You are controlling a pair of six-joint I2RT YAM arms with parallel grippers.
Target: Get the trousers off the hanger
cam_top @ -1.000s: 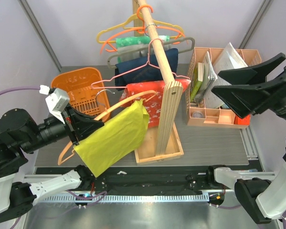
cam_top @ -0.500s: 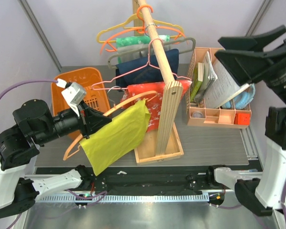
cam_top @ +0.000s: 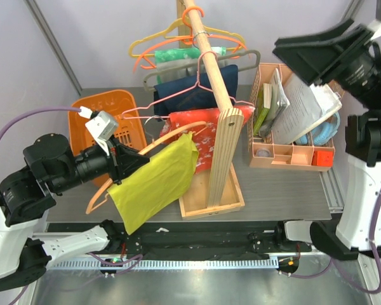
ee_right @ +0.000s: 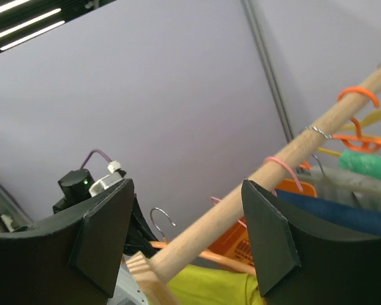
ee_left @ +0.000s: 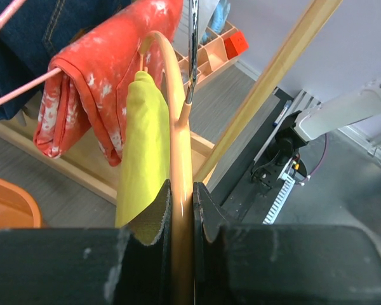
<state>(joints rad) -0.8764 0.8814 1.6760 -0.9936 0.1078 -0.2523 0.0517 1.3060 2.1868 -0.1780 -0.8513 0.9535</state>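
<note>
The yellow-green trousers [cam_top: 153, 184] hang over the peach hanger [cam_top: 160, 141], which is held off the rack, in front of and left of it. My left gripper [cam_top: 136, 166] is shut on the hanger's arm beside the cloth. The left wrist view shows the hanger [ee_left: 181, 146] clamped between the pads at my left gripper [ee_left: 181, 190], with the trousers [ee_left: 143, 146] just to its left. My right gripper [cam_top: 293, 60] is open and empty, high at the upper right, above the rod. In its own view the right gripper [ee_right: 185, 184] frames the rod, with the trousers [ee_right: 209, 289] below.
A wooden rack with a slanted rod [cam_top: 209, 57] and a tray base [cam_top: 213, 202] stands mid-table. It carries a red patterned cloth [cam_top: 200, 127], a navy garment [cam_top: 190, 86] and several other hangers. An orange basket [cam_top: 108, 114] is at the left, and a peach organizer [cam_top: 292, 155] with books at the right.
My right arm has risen from the right side to high at the upper right. My left arm has moved down a little, still holding the hanger with the trousers.
</note>
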